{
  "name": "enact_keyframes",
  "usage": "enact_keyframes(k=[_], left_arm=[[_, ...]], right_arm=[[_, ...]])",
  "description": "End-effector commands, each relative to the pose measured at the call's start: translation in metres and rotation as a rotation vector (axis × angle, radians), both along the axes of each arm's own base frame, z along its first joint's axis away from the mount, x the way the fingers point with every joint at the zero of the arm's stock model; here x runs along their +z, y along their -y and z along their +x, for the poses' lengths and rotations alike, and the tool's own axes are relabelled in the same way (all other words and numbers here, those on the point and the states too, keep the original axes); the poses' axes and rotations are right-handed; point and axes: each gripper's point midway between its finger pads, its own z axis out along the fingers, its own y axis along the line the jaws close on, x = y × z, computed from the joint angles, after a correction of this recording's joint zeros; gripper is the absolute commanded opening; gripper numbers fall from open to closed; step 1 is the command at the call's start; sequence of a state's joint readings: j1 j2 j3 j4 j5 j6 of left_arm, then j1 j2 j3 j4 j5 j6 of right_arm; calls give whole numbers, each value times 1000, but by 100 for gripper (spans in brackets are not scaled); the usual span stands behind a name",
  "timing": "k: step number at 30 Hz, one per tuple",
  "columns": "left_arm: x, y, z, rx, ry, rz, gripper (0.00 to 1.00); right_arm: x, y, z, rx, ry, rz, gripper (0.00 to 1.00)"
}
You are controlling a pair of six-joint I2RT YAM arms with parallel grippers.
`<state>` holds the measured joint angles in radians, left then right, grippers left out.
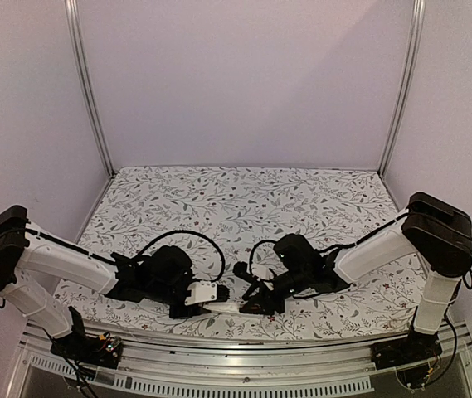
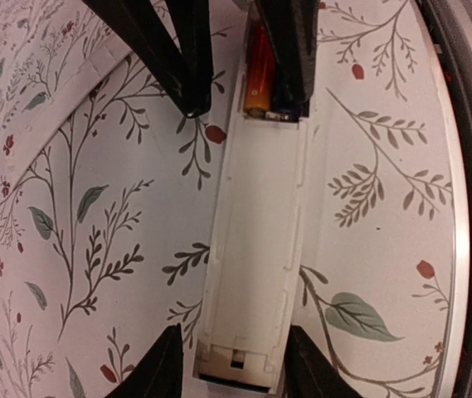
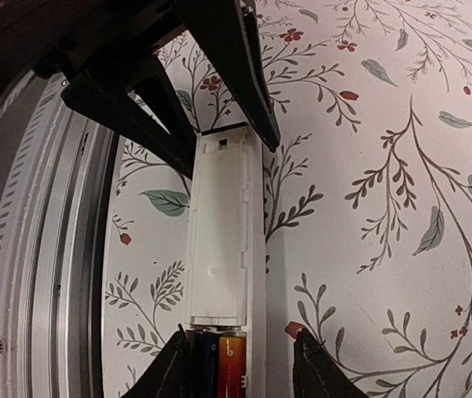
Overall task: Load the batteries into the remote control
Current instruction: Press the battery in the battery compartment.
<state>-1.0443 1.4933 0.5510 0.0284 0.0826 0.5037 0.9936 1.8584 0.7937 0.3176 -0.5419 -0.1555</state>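
Note:
The white remote control [image 2: 256,240] lies on the floral cloth near the table's front edge, between both grippers [image 1: 221,307]. A white panel covers most of its back. Two batteries [image 2: 258,75], one orange-red and one dark, sit side by side in the uncovered end [image 3: 229,365]. My left gripper [image 2: 237,369] grips the other end, the one with the latch notch, a finger close against each side. My right gripper [image 3: 240,369] is open astride the battery end, its left finger at the remote's edge and its right finger apart from it.
The metal rail [image 3: 53,249] of the table's near edge runs right beside the remote, also in the left wrist view [image 2: 459,207]. Floral cloth [image 1: 244,207] stretches toward the back wall. Both arms lie low over the front of the table.

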Motion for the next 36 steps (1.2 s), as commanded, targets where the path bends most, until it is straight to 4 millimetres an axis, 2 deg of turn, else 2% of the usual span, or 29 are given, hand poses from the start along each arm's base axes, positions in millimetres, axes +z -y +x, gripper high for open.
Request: enact_keyframes(k=[1, 10, 14, 16, 23, 27, 30, 36], left_arm=[[2, 2, 0, -8, -7, 1, 41], [1, 2, -1, -12, -6, 6, 41], [0, 2, -2, -16, -7, 8, 40], [0, 2, -2, -16, -6, 8, 40], [0, 2, -2, -15, -5, 10, 40], [-1, 2, -2, -14, -6, 12, 40], [-1, 2, -2, -13, -7, 13, 40], [0, 2, -2, -14, -6, 10, 39]], right_arm=[[3, 1, 1, -3, -27, 6, 41], [19, -3, 2, -2, -23, 47, 47], [18, -3, 7, -22, -33, 52, 37], [15, -3, 8, -31, -42, 46, 35], [1, 0, 2, -19, -73, 21, 36], [3, 2, -2, -5, -80, 31, 40], [3, 1, -1, -6, -74, 32, 39], [-14, 6, -1, -21, -82, -9, 37]])
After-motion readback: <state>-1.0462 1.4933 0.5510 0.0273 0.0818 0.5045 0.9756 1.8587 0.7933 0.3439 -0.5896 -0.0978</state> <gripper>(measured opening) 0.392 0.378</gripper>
